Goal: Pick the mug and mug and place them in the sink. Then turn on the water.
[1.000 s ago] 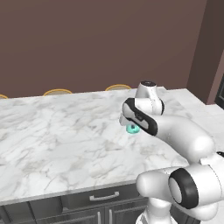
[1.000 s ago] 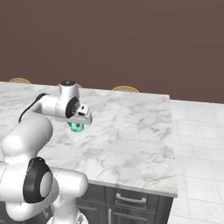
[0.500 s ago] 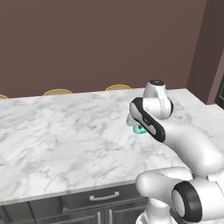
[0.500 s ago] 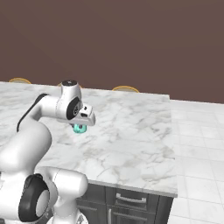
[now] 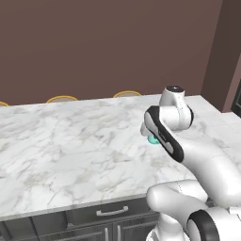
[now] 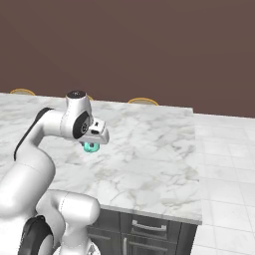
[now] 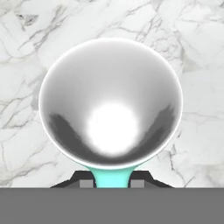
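- Teal mug [image 7: 110, 103] caught at its handle between the gripper [image 7: 112, 180] tips, white inside facing the hand camera.
- Jaws narrow, closed on the teal handle at the bottom of the hand view.
- Mug [image 6: 89, 147] hanging just under the hand, slightly above the counter [image 6: 149, 144], toward the counter's far right part in the left base view [image 5: 153, 140].
- Judged step: carrying the first mug toward the sink; pick looks done, placing not yet.
- Sink, faucet and black mug not visible here, so mug's position relative to the sink untellable.
- Next move, as a judgement: keep grip firm, travel to the basin, lower inside, then release.
- Risk: handle-only hold may let the mug swing or slip.
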{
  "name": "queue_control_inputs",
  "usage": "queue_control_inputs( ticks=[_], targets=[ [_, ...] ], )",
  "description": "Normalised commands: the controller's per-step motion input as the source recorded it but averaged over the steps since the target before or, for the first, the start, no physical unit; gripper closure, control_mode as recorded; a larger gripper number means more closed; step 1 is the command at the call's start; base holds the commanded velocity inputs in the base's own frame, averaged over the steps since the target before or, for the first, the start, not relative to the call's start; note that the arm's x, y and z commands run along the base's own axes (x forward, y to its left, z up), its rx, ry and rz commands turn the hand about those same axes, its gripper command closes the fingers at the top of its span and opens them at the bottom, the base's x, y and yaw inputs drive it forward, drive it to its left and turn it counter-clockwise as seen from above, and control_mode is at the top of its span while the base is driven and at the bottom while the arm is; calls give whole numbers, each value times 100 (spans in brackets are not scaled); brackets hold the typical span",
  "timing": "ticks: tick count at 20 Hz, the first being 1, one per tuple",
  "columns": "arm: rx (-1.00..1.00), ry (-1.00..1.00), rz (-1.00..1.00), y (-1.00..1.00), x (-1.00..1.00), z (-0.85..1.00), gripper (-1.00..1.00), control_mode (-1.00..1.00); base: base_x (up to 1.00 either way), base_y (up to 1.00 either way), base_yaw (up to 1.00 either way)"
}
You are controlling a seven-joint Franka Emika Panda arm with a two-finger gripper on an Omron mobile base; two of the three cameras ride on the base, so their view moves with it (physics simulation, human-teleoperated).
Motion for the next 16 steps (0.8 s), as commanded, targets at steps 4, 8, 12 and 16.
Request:
queue_control_inputs(
  ticks=[4,8,12,16],
  targets=[
    [0,0,-4,-13,-25,27,100,-100,0,0,0],
    [0,0,-3,-16,-29,28,100,-100,0,0,0],
    [0,0,-3,-17,-29,30,100,-100,0,0,0],
    [0,0,-4,-10,-26,32,100,-100,0,0,0]
  ],
)
